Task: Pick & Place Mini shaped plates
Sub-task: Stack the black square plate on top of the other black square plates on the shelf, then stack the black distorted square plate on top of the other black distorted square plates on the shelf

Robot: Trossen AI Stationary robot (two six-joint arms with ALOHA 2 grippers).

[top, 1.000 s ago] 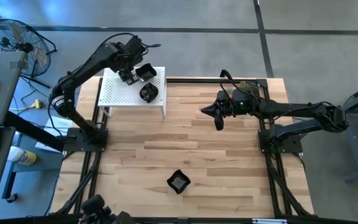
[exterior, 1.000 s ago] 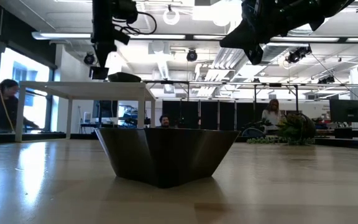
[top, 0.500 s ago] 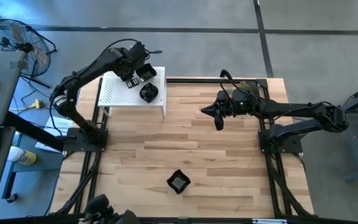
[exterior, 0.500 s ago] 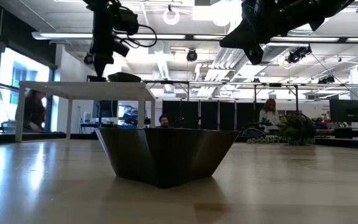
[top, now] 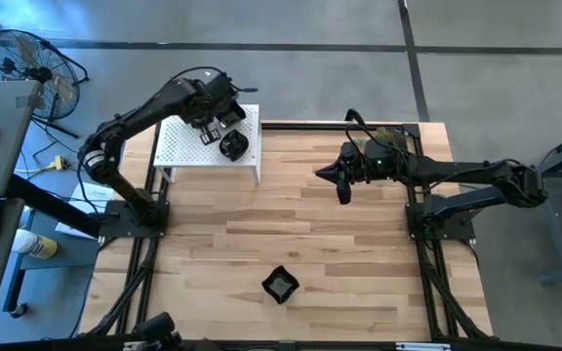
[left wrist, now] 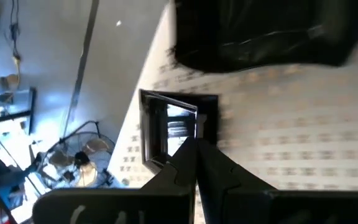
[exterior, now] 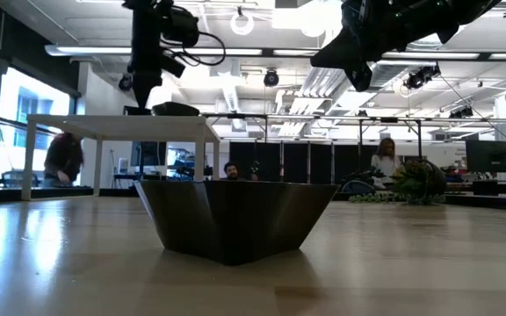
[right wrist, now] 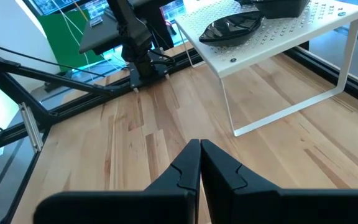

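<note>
Mini shaped plates of glossy black sit in two places: an angular faceted one [top: 280, 285] lies alone on the pale wooden plank tabletop [top: 359, 253] near its front edge, and two more rest on the white perforated metal stand [top: 188, 148] at the table's far left corner. On that stand a round black plate [top: 233, 146] lies toward the stand's inner side, with a square black plate [top: 230, 114] just behind it at the back edge. The table is framed by black metal rails [top: 420, 244] and stands on a grey floor; a black wire-caged floor fan [top: 29, 60] stands off to the left. In the low view the faceted plate [exterior: 235, 219] fills the foreground, and the room behind is a bright open workspace with white ceiling lights and a few people standing or seated far back. The left gripper [top: 208, 133] hangs over the stand with its fingers pressed together and nothing between them, its tips just beside the square plate [left wrist: 176, 130] in the left wrist view. The right gripper [top: 342, 192] hovers over bare wood in the table's right half, well apart from every plate, its fingers likewise pressed together and empty.
</note>
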